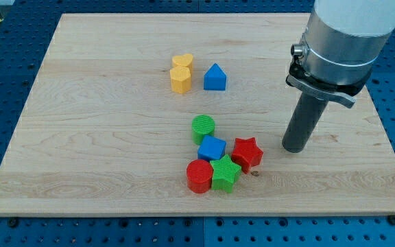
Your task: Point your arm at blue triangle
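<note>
The blue triangle (214,77) sits on the wooden board (101,137) at the upper middle, just right of two yellow blocks (181,73) that touch each other. My tip (294,147) rests on the board at the view's right, well below and to the right of the blue triangle, with bare board between them. It stands a short way right of the red star (247,152), not touching it.
A cluster lies at the lower middle: a green cylinder (203,127), a blue cube (212,148), the red star, a green star (225,174) and a red cylinder (199,176). The arm's grey body (341,41) looms over the upper right.
</note>
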Motion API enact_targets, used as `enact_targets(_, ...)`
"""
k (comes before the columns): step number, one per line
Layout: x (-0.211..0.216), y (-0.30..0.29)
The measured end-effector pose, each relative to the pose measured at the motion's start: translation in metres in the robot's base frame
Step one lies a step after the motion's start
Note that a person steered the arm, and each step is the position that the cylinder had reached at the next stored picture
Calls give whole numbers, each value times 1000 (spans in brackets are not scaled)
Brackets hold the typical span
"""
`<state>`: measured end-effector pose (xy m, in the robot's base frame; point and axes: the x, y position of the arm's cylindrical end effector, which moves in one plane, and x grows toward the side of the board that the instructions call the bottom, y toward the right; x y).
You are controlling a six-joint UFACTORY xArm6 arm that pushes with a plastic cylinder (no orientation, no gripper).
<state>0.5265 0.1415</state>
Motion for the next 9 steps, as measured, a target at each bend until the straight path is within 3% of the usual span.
enact_targets(9,9,1)
